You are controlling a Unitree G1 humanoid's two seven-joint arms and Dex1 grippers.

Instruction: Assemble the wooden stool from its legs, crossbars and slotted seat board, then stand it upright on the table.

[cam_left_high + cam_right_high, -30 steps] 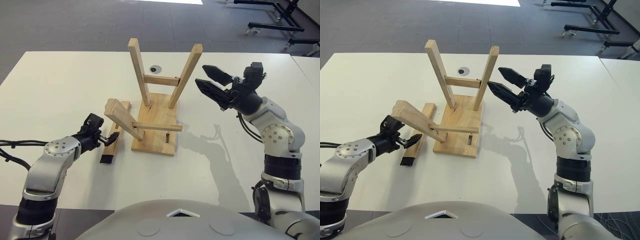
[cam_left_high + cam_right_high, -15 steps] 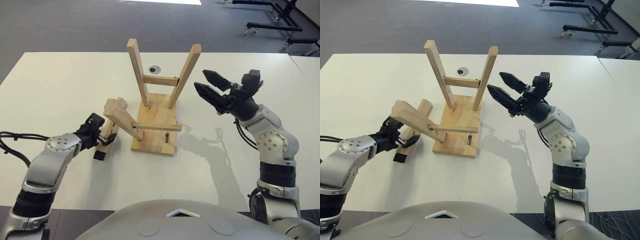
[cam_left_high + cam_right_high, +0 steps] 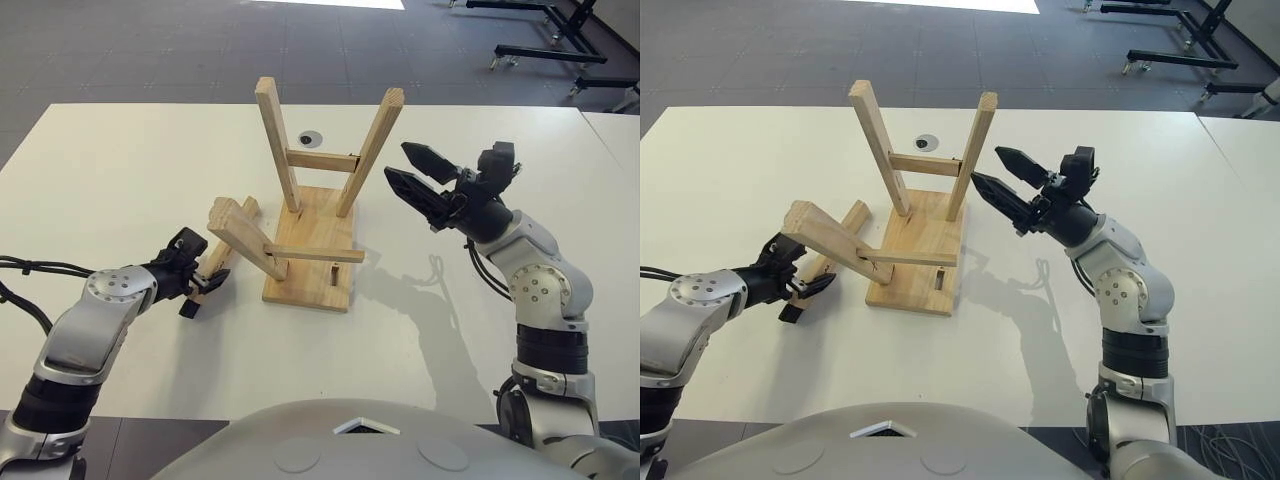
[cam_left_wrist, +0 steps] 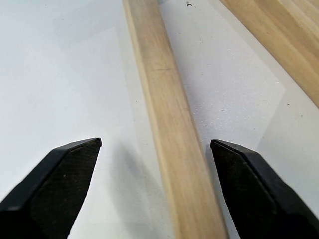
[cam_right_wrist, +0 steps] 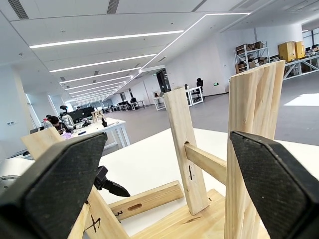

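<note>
White counter [image 3: 120, 170] is carrying half-built stool [image 3: 310, 270] mid-frame | left hand [image 3: 203, 283] is straddling loose leg [image 4: 164, 99] lower left, open | right hand [image 3: 396, 160] is hovering open, right of upright leg [image 3: 375, 145]

The loose leg [image 4: 169, 124] is cut off at both ends.

White table [image 3: 120, 160] on dark grey floor [image 3: 150, 50] (black wheeled frames [image 3: 545, 50] behind), ceiling light strips [image 5: 104, 38] overhead.
</note>
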